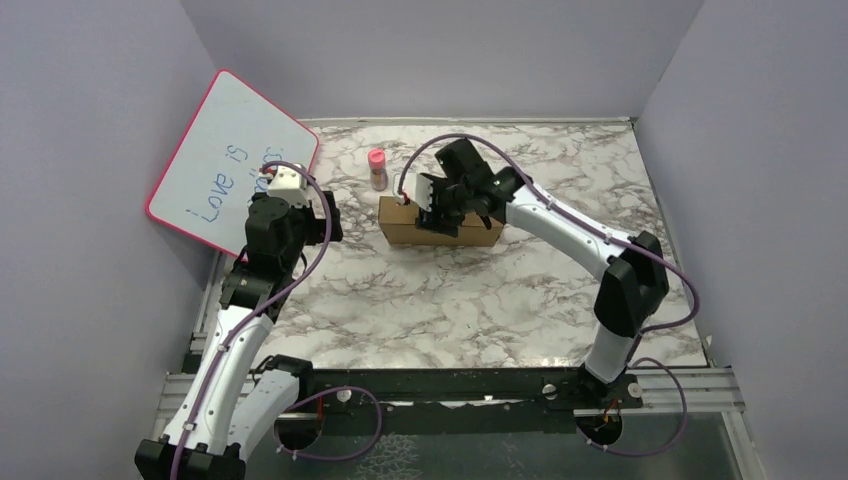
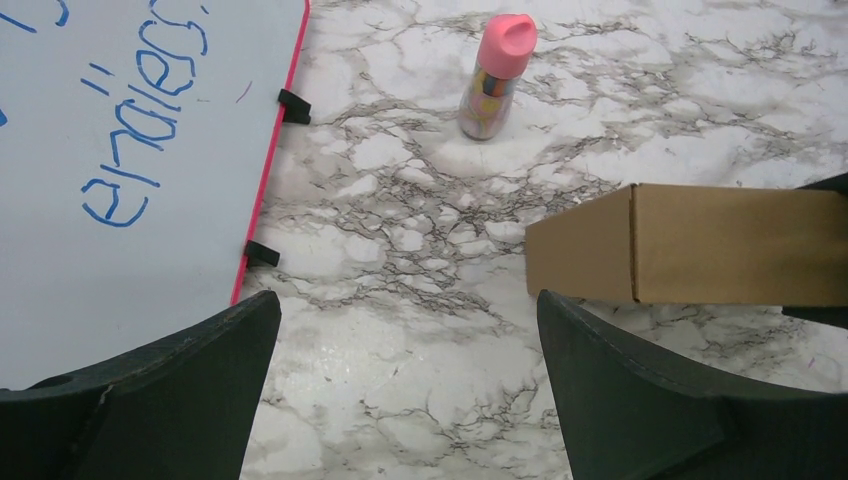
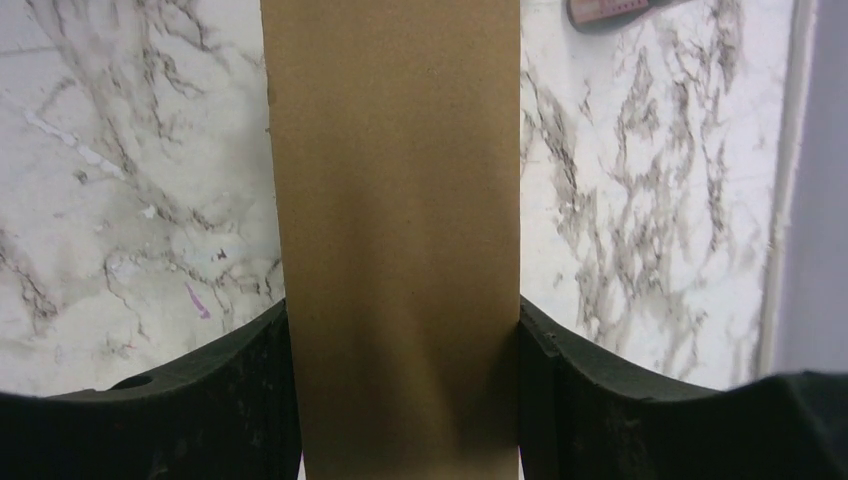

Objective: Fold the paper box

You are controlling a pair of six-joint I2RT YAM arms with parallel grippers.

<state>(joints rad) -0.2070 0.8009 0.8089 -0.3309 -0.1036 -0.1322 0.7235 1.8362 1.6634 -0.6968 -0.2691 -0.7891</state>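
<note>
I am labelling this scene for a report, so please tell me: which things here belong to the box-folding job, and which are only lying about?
Belong to the job:
paper box, brown cardboard, on the marble table
right gripper, fingers against both its sides

Only lying about:
pink-framed whiteboard, leaning at the left wall
pink-capped bottle, upright beyond the box
left gripper, open, holding nothing

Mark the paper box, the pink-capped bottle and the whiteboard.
paper box (image 2: 735,245): left wrist view, larger brown face.
pink-capped bottle (image 2: 505,40): left wrist view, pink cap.
whiteboard (image 2: 120,300): left wrist view, bare writing surface.
</note>
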